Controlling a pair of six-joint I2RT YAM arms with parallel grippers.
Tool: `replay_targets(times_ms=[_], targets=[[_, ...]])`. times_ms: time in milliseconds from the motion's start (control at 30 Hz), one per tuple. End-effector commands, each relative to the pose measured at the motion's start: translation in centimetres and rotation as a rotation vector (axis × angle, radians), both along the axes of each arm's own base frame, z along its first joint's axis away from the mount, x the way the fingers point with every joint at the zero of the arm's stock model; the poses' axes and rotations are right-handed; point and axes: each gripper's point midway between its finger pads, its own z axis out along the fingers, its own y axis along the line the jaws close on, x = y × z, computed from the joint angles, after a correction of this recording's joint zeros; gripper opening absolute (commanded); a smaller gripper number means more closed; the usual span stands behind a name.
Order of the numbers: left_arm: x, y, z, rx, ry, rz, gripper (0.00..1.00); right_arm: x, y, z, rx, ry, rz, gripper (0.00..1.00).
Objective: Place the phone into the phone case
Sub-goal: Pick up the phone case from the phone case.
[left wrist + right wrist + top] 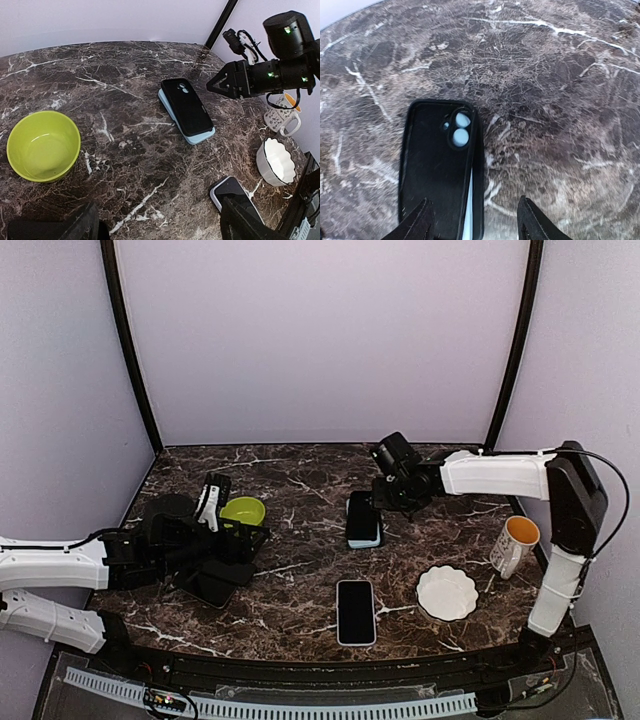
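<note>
Black phone case [186, 104] lies cutout-up on the light-blue phone [202, 137], slightly askew. Right gripper [215, 82] is just to its right, not touching. Green bowl [44, 145] is at left. Second phone [231, 190] is nearer, beside the white dish [274, 161].

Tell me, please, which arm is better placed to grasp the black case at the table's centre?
Right. The right pincer, open, hangs directly at the black case; the left pincer is far off beside the green bowl.

Green bowl [243, 510], white dish [447, 592], mug [513, 543] on table [300, 490].
</note>
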Motion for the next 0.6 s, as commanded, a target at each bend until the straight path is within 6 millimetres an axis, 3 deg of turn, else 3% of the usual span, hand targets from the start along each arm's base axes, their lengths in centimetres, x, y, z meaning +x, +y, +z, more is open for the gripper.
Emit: replay_targets(times_ms=[0,67,200,333,467,567], targets=[[0.2,0.9,-0.5,0.038,-0.014,0.019,0.85,2.7,0.8,-0.9,-0.019,-0.019,0.005,0.57],[0.4,1.0,-0.5,0.042,-0.019,0.022,0.85,3.5,0.6,-2.2,-0.04,0.006,-0.007,0.56],[0.5,0.8,-0.4,0.047,-0.023,0.015,0.86,4.2,1.0,-4.2,-0.039,0.049,0.003,0.4],[0.6,1.0,-0.8,0.048,-0.02,0.021,0.85,4.2,1.4,-5.4,-0.035,0.082,0.014,0.37],[0.7,0.9,-0.9,0.045,-0.017,0.019,0.85,4.0,1.3,-5.8,-0.033,0.092,0.007,0.14],[0.7,0.8,-0.9,0.045,-0.013,0.013,0.85,4.2,1.0,-4.9,-0.039,0.078,-0.005,0.02]])
